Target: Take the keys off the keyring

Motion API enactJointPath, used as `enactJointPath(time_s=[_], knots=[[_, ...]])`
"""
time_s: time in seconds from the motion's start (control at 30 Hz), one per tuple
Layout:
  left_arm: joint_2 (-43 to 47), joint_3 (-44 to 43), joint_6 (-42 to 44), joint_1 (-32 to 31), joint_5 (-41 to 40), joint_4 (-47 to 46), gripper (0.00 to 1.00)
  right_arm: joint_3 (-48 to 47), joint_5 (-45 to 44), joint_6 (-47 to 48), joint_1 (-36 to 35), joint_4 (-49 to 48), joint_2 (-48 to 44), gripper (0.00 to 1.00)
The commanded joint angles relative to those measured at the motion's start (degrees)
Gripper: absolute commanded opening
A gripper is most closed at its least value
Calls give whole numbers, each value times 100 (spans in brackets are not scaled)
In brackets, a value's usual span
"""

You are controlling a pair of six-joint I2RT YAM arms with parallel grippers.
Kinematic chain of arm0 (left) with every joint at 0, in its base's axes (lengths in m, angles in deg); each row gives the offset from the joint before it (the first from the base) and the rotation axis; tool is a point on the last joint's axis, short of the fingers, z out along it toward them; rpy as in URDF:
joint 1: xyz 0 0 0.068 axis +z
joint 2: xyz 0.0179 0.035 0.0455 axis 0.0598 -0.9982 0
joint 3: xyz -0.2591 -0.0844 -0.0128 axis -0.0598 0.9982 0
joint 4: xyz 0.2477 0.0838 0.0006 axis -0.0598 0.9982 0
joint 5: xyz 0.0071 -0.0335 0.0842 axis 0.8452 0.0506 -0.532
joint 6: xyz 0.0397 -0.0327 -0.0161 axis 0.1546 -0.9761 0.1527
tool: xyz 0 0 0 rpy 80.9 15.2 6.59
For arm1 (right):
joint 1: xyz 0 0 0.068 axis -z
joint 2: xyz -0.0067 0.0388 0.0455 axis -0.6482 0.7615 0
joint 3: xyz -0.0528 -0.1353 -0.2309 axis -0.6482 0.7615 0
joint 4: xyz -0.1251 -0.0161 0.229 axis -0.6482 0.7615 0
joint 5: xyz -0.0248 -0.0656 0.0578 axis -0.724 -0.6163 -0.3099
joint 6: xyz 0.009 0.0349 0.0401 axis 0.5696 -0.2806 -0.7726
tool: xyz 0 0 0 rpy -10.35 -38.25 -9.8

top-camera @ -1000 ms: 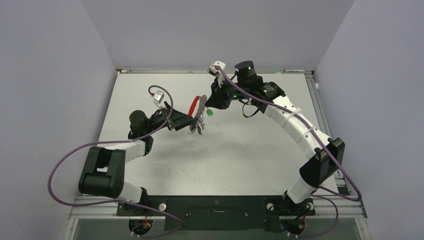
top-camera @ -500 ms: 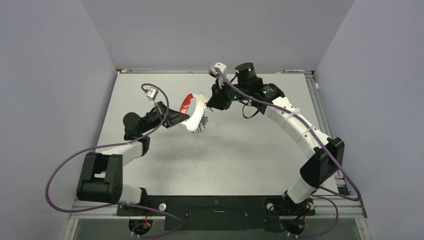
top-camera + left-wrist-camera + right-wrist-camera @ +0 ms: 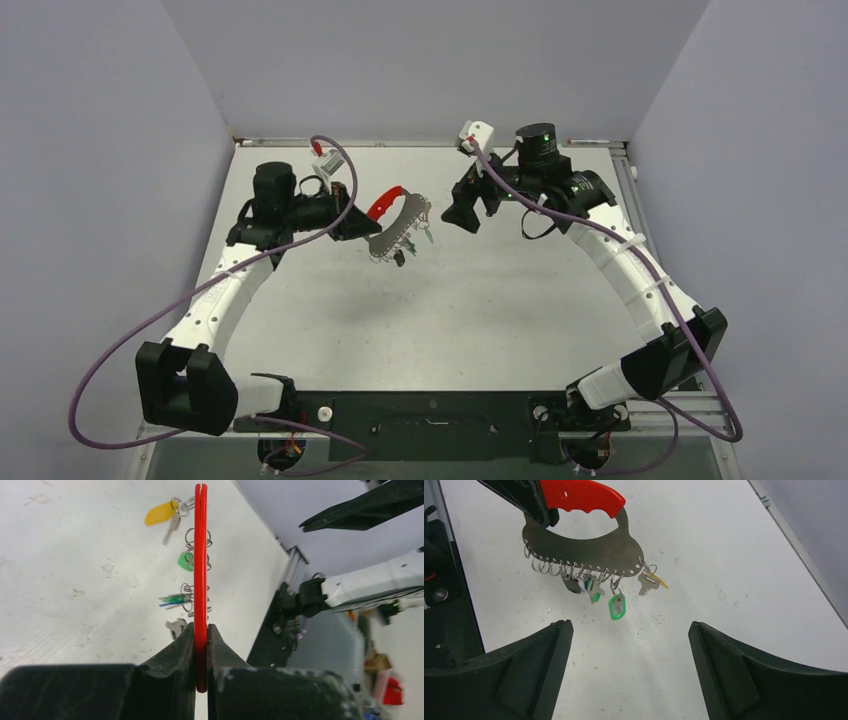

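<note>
The keyring is a grey metal plate with a red handle, held in the air above the table's far middle. My left gripper is shut on the red handle, which stands edge-on between the fingers. Several keys hang on small rings under the plate. They include one with a green tag, one with a yellow tag and a dark one. My right gripper is open and empty, a short way right of the keyring, touching nothing.
The white table lies below the hanging keys. A metal rail runs along its right edge, and grey walls close in the back and sides. The arm bases stand on the black bar at the near edge.
My right gripper has let go of the keyring, opened wide and drawn back to the right. My left gripper has shut on the red handle and now carries the keyring alone.
</note>
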Motion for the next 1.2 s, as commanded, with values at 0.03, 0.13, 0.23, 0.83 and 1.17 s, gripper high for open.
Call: enactJointPath(time_s=[0.03,0.13,0.23,0.83,1.17], knots=[[-296,-1354,2989,-294,-455,3355,0,117,20,743,-70,307,-500,90],[-219,-1620,3584,-517,-479,3796,0,109,402,1312,-103,692,-532,90],[-86,-1740,4142,-856,-570,4078,0,58,830,1751,-121,1083,-455,90],[252,-1826,5137,-1876,-973,4079,0,825,2199,865,-587,756,-40,75],[180,-2029,5517,-1885,-556,4306,0,863,1902,941,-833,770,91,47]])
